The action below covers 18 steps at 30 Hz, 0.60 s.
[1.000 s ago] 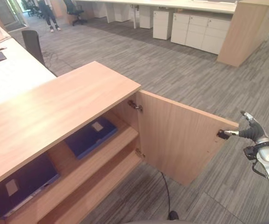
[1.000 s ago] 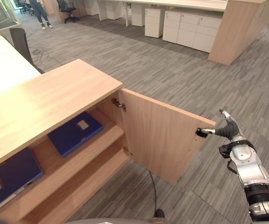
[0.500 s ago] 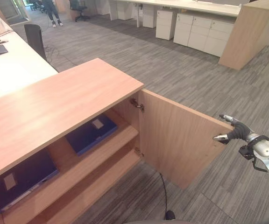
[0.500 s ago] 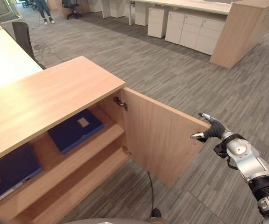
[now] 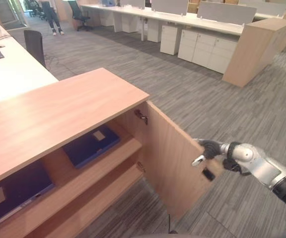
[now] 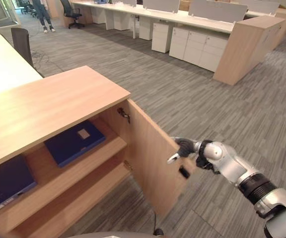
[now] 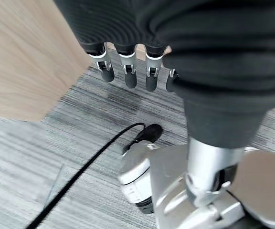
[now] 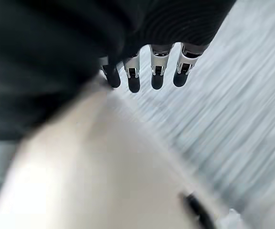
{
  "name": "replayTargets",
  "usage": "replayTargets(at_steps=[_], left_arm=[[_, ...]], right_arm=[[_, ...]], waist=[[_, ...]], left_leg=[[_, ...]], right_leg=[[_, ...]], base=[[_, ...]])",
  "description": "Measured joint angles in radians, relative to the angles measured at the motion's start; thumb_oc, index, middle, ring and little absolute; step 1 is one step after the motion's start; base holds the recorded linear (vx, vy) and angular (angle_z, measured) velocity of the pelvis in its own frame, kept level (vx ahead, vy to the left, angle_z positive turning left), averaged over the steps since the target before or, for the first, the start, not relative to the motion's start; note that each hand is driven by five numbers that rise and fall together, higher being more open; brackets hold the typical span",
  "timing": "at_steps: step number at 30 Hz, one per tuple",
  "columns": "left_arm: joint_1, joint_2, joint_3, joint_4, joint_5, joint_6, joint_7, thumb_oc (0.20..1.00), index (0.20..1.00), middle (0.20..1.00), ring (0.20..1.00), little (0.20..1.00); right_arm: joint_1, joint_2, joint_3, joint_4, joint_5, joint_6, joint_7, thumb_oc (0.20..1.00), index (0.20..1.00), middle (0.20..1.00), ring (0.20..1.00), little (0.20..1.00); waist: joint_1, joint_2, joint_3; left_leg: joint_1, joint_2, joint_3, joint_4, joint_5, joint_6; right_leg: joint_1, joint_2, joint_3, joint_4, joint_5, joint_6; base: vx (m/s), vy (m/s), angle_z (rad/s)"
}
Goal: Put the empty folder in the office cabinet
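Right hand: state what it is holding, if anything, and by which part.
Nothing is gripped. The right hand rests against the top outer edge of the open cabinet door, fingers straight over it, thumb on the door's inner side. The left hand hangs open.

The right arm reaches in from the lower right of the frame, its robot hand (image 5: 211, 148) at centre right, fingers (image 8: 157, 80) straight and relaxed. The left robot hand (image 7: 128, 71) hangs downward, its fingers straight and holding nothing.

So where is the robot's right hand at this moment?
In the left eye view the right robot hand is at the top free edge of the open cabinet door, just above the small black handle.
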State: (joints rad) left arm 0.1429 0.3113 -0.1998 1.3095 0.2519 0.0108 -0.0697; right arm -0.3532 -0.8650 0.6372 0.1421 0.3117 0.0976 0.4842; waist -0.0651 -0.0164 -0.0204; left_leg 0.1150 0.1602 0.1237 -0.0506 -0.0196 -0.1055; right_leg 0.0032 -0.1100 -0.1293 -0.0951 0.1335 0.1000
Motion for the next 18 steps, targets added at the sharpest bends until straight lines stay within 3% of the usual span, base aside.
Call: replayTargets(at_steps=[5, 6, 11, 18], left_arm=[[0.007, -0.010, -0.027, -0.018, 0.003, -0.017, 0.015, 1.000, 1.000, 1.000, 1.000, 1.000], [0.008, -0.027, -0.036, -0.017, 0.010, -0.016, 0.022, 1.000, 1.000, 1.000, 1.000, 1.000], [0.010, -0.072, -0.036, -0.021, 0.010, -0.015, 0.049, 1.000, 1.000, 1.000, 1.000, 1.000], [0.007, -0.073, -0.036, -0.021, 0.009, -0.013, 0.066, 1.000, 1.000, 1.000, 1.000, 1.000]], right_arm=[[0.045, 0.217, 0.065, 0.035, 0.260, 0.001, 0.019, 1.000, 1.000, 1.000, 1.000, 1.000], [0.076, 0.301, 0.080, 0.035, 0.318, -0.001, 0.025, 1.000, 1.000, 1.000, 1.000, 1.000], [0.133, 0.522, 0.151, 0.055, 0.476, -0.016, 0.014, 1.000, 1.000, 1.000, 1.000, 1.000], [0.132, 0.548, 0.157, 0.062, 0.538, -0.045, -0.032, 1.000, 1.000, 1.000, 1.000, 1.000]], waist=[[0.040, 0.021, 0.003], [0.065, 0.026, 0.004], [0.132, 0.037, 0.025], [0.152, 0.020, 0.051]], left_leg=[[-0.015, 0.002, -0.025, -0.012, 0.003, 0.006], [-0.021, 0.002, -0.034, -0.009, 0.005, 0.005], [-0.037, 0.001, -0.082, 0.003, 0.023, -0.009], [-0.042, 0.002, -0.104, -0.003, 0.019, -0.002]], right_leg=[[0.001, 0.000, -0.026, 0.000, -0.003, -0.006], [0.001, 0.000, -0.031, 0.000, -0.003, -0.006], [0.013, -0.004, -0.078, 0.000, -0.010, -0.002], [0.027, -0.005, -0.103, 0.000, -0.014, -0.003]], base=[[-0.02, -0.026, 0.17], [-0.01, -0.019, 0.18], [0.01, -0.018, 0.29], [0.00, -0.039, 0.11]])
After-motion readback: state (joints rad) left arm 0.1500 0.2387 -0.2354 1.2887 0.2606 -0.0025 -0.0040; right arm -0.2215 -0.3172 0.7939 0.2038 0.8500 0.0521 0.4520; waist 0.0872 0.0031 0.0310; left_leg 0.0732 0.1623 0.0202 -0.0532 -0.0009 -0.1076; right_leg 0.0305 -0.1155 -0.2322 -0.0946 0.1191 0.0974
